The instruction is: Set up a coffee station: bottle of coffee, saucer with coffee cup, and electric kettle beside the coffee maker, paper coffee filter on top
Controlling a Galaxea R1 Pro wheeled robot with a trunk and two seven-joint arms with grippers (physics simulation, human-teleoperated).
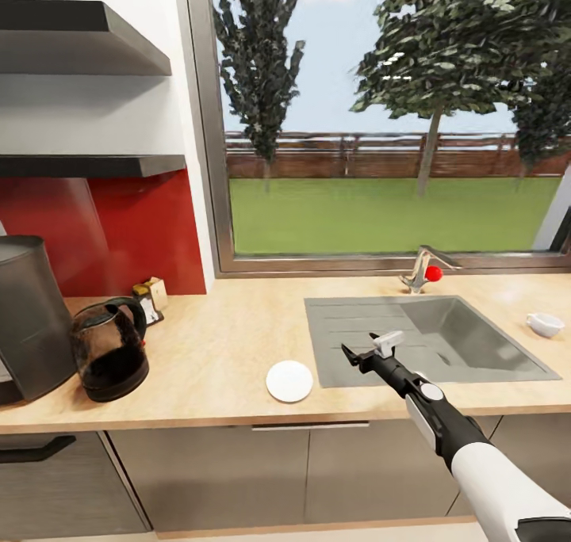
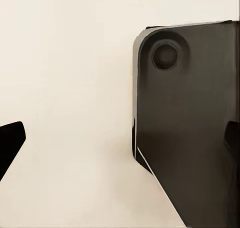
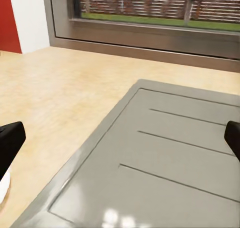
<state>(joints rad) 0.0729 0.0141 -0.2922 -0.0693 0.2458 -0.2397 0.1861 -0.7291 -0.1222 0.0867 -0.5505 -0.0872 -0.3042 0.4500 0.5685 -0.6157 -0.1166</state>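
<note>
- White saucer [image 1: 289, 381] lies flat on the wooden countertop [image 1: 222, 344], near the front edge, just beside the sink [image 1: 428, 340].
- Coffee cup [image 1: 545, 324] sits well apart, on the counter past the sink's far side.
- Glass kettle [image 1: 109, 350] stands touching or just beside the dark coffee maker [image 1: 28, 316].
- Right gripper [image 1: 361, 353] hovers over the sink's drainboard, fingers spread wide, empty.
- Left gripper [image 2: 120, 138]: fingers wide apart, nothing between, facing a dark panel [image 2: 190, 123].
- Tap [image 1: 420, 269] stands under the window [image 1: 388, 114].

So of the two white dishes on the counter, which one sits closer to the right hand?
The flat round saucer, lying left of the sink near the counter's front edge. The cup sits farther from the right hand, beyond the sink's right side.
</note>
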